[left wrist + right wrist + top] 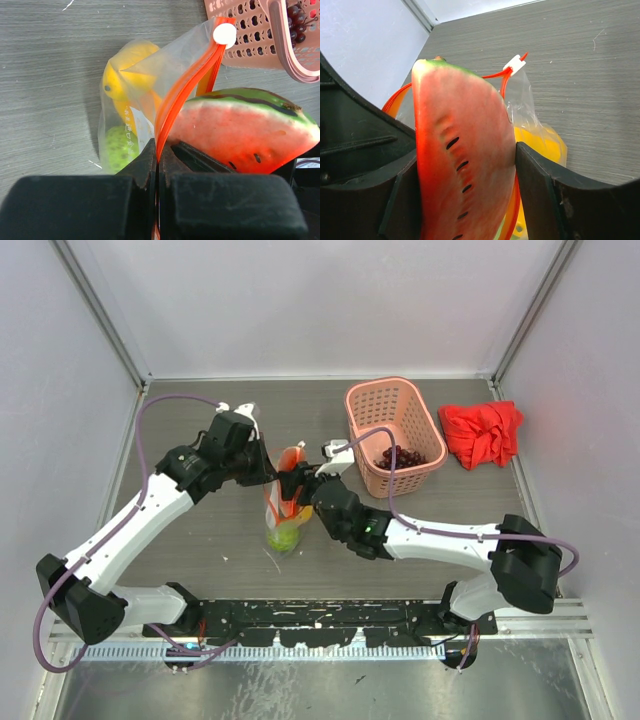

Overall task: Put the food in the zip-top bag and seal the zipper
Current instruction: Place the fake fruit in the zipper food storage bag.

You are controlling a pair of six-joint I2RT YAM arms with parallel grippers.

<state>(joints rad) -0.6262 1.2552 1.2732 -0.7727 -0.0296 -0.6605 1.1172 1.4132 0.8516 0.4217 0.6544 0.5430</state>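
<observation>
The clear zip-top bag (283, 512) lies mid-table with a yellow piece (122, 80) and a bumpy lime-green ball (117, 147) inside. My left gripper (158, 160) is shut on the orange-red zipper (182, 87), holding the mouth up; its white slider (224, 34) sits at the far end. My right gripper (465, 160) is shut on a red, green-rinded watermelon slice (462, 155) right at the bag's mouth. The slice (240, 130) lies against the zipper. The dark purple grape bunch (400, 456) sits in the basket.
A pink lattice basket (395, 425) stands just right of the bag, close to my right arm. A red cloth (483, 432) lies at the far right. White walls close in the table at the back and on both sides.
</observation>
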